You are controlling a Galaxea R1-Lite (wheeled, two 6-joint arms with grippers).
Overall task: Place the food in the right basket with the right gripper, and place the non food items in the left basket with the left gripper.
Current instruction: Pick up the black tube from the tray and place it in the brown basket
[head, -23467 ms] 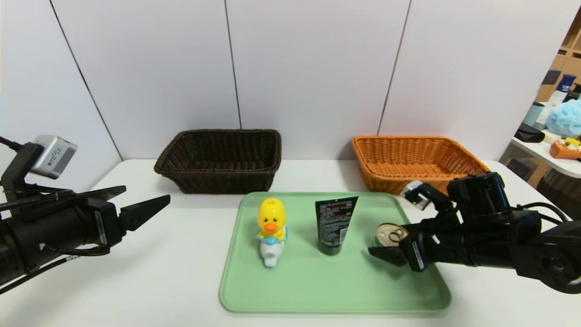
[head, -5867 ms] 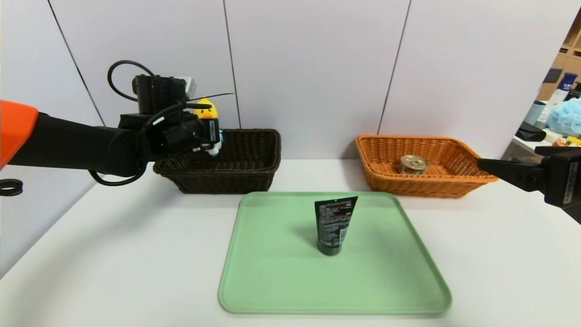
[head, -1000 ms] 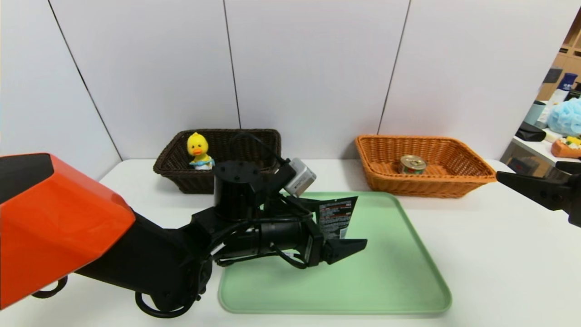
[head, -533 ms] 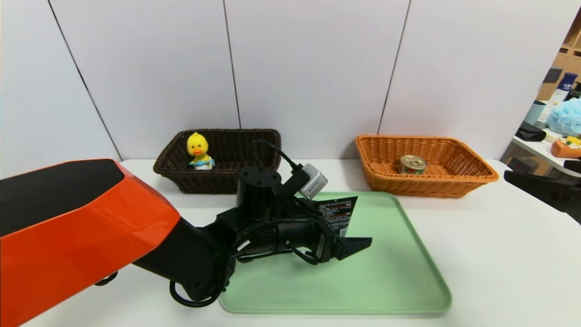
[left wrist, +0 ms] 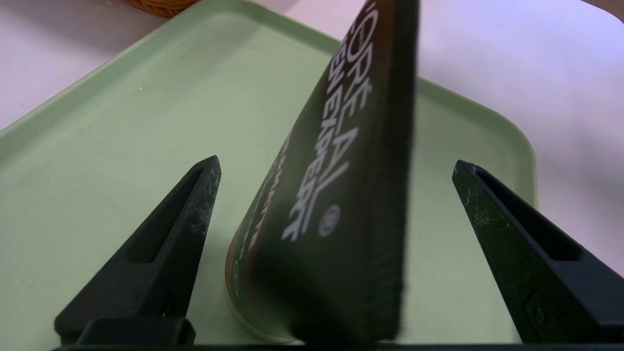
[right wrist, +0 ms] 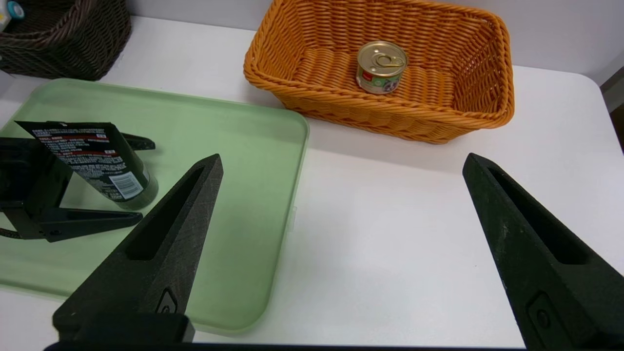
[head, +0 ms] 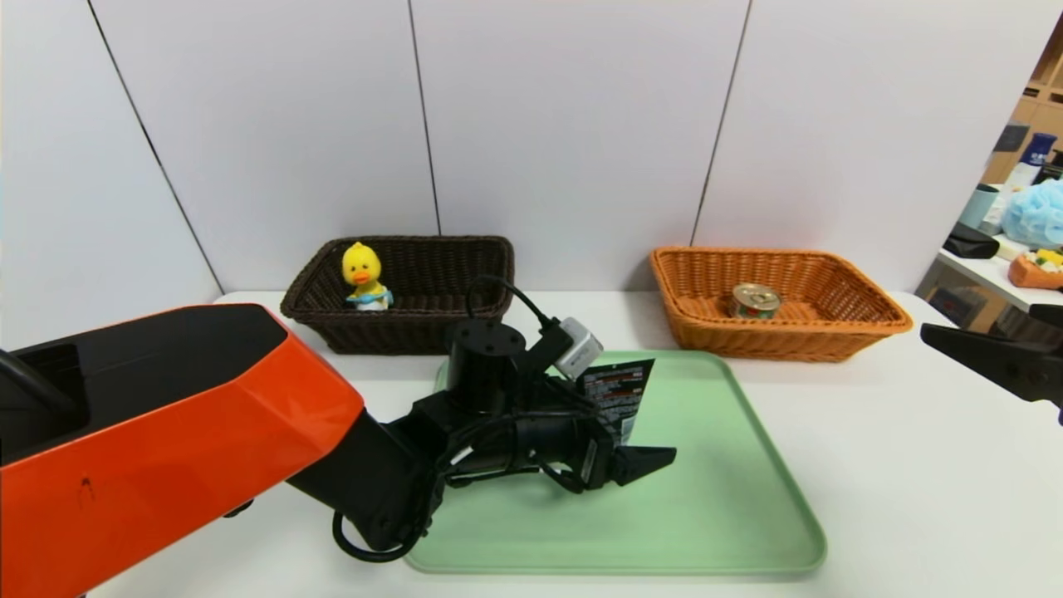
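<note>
A black tube stands upright, cap down, on the green tray. My left gripper is open, one finger on each side of the tube, and neither finger touches it. From the right wrist, the tube shows between those two fingers. The yellow duck sits in the dark brown basket at the back left. A tin can lies in the orange basket at the back right. My right gripper hangs open and empty over the table at the far right.
Bare white table lies right of the tray, under my right gripper. A white wall runs close behind both baskets. The left arm's orange and black body covers the front left of the table. A side table with clutter stands off to the far right.
Over the last second my left arm pushed further in over the tray, bringing its open fingers round the tube. The tube still stands in place. The right gripper barely shifted.
</note>
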